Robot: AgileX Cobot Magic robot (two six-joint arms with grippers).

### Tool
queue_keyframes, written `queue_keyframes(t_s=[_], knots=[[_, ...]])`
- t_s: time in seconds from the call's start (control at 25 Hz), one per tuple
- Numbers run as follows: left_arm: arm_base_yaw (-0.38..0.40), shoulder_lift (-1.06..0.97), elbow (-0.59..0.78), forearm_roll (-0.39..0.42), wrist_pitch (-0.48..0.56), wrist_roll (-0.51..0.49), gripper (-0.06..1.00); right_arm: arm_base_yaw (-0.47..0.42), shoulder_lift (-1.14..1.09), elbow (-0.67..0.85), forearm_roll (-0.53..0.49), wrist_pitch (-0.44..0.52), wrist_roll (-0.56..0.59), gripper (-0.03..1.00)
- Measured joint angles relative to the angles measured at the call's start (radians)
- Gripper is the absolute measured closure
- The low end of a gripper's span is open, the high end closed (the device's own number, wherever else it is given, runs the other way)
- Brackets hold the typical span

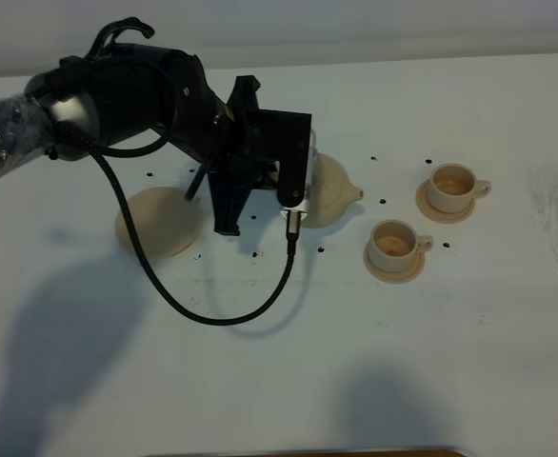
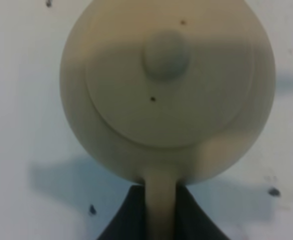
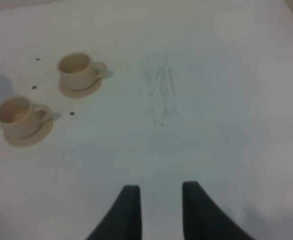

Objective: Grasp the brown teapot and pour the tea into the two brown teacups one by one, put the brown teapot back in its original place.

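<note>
The brown teapot (image 1: 333, 188) is off its original place, the wide flat saucer (image 1: 160, 221), and sits to the right of it, spout toward the cups. My left gripper (image 1: 305, 188) is shut on its loop handle (image 2: 161, 200), which is pinched between the dark fingers (image 2: 131, 217). The lid and knob (image 2: 165, 54) show from above. The two brown teacups stand on small saucers to the right, one farther back (image 1: 453, 187) and one nearer (image 1: 396, 244). My right gripper (image 3: 159, 210) hovers over bare table right of the cups (image 3: 79, 70), its fingers a narrow gap apart with nothing between them.
A black cable (image 1: 212, 316) loops from the left arm to its gripper above the white table (image 1: 469, 352). Small dark specks (image 1: 382, 201) lie scattered around the teapot and cups. Faint grey scuff marks (image 1: 557, 214) mark the far right of the table.
</note>
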Motion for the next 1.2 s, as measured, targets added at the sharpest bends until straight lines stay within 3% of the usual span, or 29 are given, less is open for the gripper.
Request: queue_keyframes(t_s=[0.76,1.2], knots=[[-0.048,0.027,-0.001,-0.015,-0.069,0.128,0.86,0.000,0.000,0.000,0.000,0.000,-0.001,0.75],[-0.060,0.059,-0.001,0.061,-0.136,0.139,0.86,0.000,0.000,0.000,0.000,0.000,0.000,0.75]])
